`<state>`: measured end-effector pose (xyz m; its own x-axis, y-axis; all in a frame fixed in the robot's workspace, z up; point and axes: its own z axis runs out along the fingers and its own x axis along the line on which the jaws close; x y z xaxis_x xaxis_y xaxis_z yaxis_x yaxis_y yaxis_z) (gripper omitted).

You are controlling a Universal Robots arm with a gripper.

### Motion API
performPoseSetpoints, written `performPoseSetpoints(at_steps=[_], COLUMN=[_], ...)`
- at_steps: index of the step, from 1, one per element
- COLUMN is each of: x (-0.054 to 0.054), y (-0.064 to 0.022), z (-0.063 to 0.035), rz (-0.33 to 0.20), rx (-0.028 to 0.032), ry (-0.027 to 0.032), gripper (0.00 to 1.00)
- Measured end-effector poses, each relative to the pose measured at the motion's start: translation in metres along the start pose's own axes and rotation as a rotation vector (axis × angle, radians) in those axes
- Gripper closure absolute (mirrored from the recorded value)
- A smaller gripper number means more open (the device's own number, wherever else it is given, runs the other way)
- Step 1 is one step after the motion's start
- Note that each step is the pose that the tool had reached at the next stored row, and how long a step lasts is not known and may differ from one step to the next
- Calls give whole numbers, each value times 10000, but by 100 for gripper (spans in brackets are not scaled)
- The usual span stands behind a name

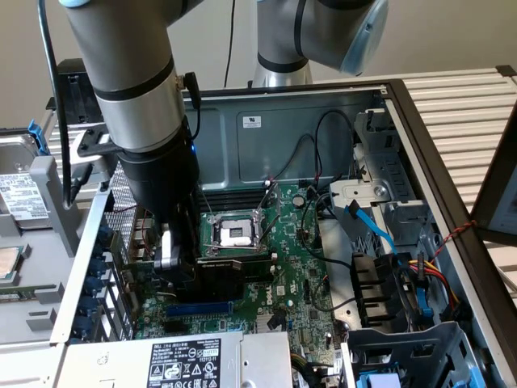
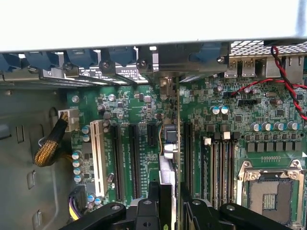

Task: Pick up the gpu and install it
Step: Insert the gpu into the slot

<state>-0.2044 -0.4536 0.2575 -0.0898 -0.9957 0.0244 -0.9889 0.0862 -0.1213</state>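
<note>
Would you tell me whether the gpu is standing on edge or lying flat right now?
On edge: the gpu stands upright over the motherboard, clamped in the gripper. Whether it is seated: cannot tell.

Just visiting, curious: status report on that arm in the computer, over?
Gripper shut on the gpu. Card edge-down over the expansion slots; seated or not, cannot tell. Nothing seen lying across the slots.

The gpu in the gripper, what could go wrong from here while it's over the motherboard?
1. The gpu, held by the gripper, hangs edge-on among several black expansion slots; slightly off, its edge could land on the motherboard rather than in a slot.
2. The CPU socket lies close beside the card in the exterior view; a sideways drift could knock it.
</note>
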Motion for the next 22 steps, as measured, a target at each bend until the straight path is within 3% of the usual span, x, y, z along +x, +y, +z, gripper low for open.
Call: performPoseSetpoints(at_steps=[22], x=[-23], y=[6], z=[20], rz=[-6], rx=[2], ry=[-2], gripper=[73])
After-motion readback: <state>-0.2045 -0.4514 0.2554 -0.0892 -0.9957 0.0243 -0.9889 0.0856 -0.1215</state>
